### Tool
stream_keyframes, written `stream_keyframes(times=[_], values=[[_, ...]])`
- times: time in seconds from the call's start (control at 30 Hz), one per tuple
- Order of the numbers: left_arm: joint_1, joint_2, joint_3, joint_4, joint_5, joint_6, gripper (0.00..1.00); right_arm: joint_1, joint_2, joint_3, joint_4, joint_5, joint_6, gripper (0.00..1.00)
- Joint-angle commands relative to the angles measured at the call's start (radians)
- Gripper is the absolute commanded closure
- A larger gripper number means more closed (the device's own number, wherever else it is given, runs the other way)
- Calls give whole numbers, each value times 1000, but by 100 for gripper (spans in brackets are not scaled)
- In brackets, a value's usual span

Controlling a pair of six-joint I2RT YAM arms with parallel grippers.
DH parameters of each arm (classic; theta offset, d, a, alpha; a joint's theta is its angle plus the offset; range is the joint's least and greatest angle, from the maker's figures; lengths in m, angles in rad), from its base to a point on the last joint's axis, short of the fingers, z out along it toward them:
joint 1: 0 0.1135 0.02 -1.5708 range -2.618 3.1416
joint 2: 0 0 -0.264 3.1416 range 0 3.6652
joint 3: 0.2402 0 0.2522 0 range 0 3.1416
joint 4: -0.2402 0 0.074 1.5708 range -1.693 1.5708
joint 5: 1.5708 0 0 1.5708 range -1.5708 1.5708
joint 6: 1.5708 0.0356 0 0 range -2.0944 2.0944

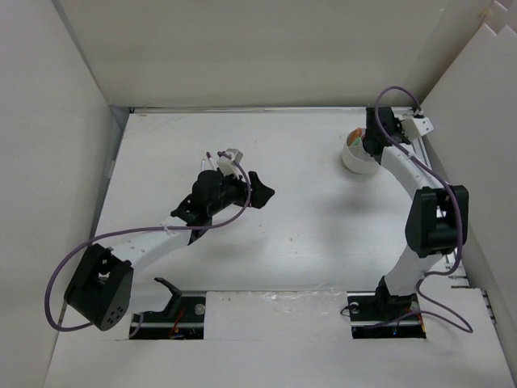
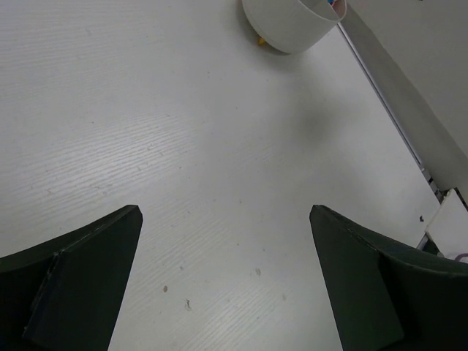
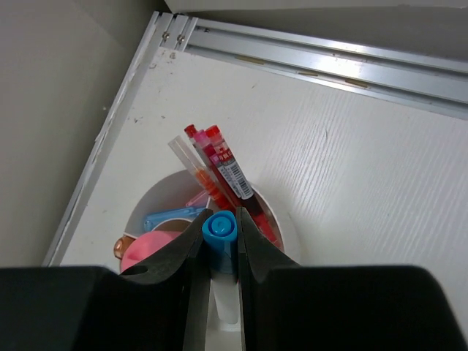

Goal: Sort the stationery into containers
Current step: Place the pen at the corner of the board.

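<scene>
The round white cup (image 1: 355, 156) stands at the back right of the table. In the right wrist view its rim (image 3: 289, 219) shows, with red pens (image 3: 228, 175), a clear orange pen (image 3: 191, 162), a blue piece (image 3: 170, 218) and a pink piece (image 3: 150, 247) inside. My right gripper (image 3: 219, 223) is shut on a white marker with a blue cap (image 3: 219, 228), held upright right over the cup. My left gripper (image 2: 223, 219) is open and empty over bare table, left of centre (image 1: 257, 187). The cup shows at the top of the left wrist view (image 2: 289, 25).
White walls enclose the table on the left, back and right. A metal rail (image 3: 329, 62) runs along the table's edge just beyond the cup. A small yellow bit (image 2: 260, 42) lies at the cup's foot.
</scene>
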Motion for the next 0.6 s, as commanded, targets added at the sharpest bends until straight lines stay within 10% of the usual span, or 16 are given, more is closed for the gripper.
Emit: stream_keyframes(times=[0.0,0.43,0.57], values=[[-1,-23,-1,-24,-50,-9,1,9,15,77,-34,110,4,100],[-1,-24,-1,-61,-135,-18,1,61,107,95,-83,142,68,100],[-1,-24,-24,-15,-135,-27,1,61,116,106,-115,142,80,85]])
